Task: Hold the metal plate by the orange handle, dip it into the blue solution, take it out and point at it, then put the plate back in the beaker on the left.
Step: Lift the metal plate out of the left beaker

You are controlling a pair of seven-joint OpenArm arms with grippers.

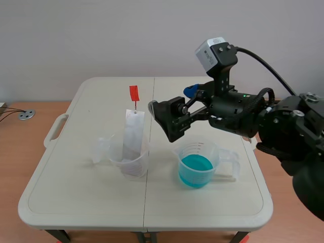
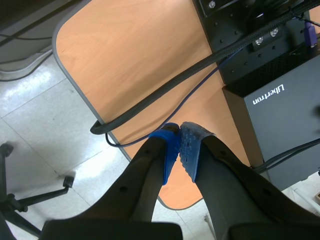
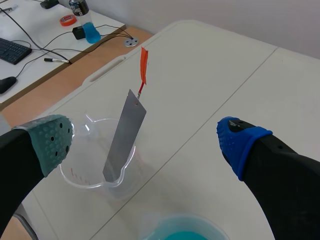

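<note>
"Looking at the worktop, where is the metal plate?"

"Standing in the clear beaker on the left half. Its lower end is inside and it leans against the rim, with the orange handle sticking up at the top."

"And the blue solution?"

"In the second beaker, on the right half, apart from the first one."

"Is anything holding the plate?"

"No. The right arm comes in above the blue beaker, and its jaws are spread wide near the plate without touching it. From the right wrist, the plate and its handle lie ahead between the two fingers, closer to the grey-green pad than to the blue pad. The rim of the blue beaker shows just under the jaws."

"What about the left jaws?"

"Clenched on nothing. Their blue and grey pads meet tip to tip. They hang off to the side over the edge of a wooden desk, where cables run toward a black box, with tiled floor below. The scene view does not show that arm."
</note>
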